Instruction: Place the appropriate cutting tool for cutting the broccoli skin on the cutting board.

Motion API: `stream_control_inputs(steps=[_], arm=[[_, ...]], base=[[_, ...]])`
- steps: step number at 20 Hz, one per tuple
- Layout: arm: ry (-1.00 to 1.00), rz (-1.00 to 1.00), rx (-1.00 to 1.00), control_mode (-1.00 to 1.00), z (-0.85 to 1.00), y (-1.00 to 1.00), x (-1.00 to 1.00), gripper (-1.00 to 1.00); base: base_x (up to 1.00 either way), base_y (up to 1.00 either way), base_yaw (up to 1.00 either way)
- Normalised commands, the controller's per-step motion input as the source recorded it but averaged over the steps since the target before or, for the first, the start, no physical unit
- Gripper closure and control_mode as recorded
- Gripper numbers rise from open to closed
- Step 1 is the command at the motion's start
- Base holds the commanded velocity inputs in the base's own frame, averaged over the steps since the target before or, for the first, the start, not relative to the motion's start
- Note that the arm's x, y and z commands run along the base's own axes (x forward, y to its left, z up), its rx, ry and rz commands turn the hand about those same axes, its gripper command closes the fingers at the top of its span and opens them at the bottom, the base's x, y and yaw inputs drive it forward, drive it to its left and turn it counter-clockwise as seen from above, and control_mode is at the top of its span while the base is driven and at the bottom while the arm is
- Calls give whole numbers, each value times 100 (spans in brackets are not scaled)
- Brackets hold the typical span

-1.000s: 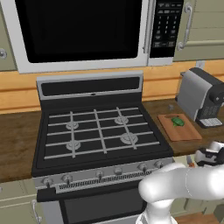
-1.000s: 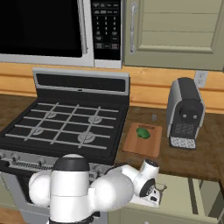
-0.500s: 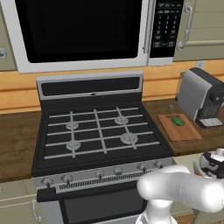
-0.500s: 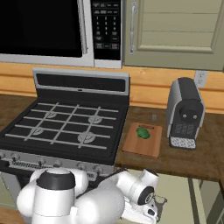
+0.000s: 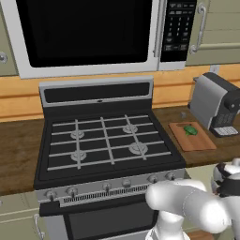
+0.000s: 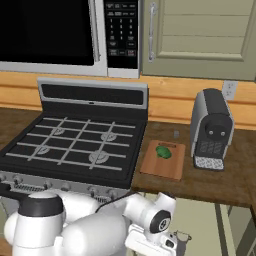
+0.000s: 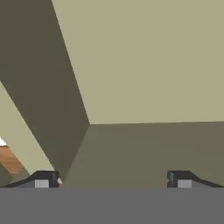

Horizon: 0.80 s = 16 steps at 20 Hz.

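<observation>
The small green broccoli point(image 5: 190, 130) point(image 6: 163, 151) lies on the light wooden cutting board point(image 5: 202, 140) point(image 6: 152, 167), on the counter between the stove and the coffee machine. No cutting tool is in view. My gripper point(image 6: 178, 240) hangs low in front of the counter, below its edge and below the board. In the hand view the gripper point(image 7: 113, 179) is open, its two dark fingertips point(image 7: 43, 178) stand far apart with nothing between them, and they face plain beige panels.
A grey coffee machine point(image 5: 213, 101) point(image 6: 211, 127) stands right of the board. The black gas stove point(image 5: 105, 140) point(image 6: 75, 145) takes the left, with a microwave point(image 5: 93, 33) above it. Beige cabinet fronts point(image 6: 235, 225) run under the counter.
The arm has folded down and the hand has sunk lower in front of the counter, below the board. The jaws stay open. Broccoli and board have not moved.
</observation>
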Motion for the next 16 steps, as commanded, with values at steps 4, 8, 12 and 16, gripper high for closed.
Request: stream_control_inputs(steps=[4,8,12,16], arm=[[-1,2,0,-100,0,-39,62,-100],[-4,0,0,-100,-1,-35,75,-100],[-1,0,1,-100,-9,-22,84,-100],[0,0,3,-100,-30,-21,73,-100]], base=[[0,0,0],[0,0,0],[0,0,0],[0,0,0]])
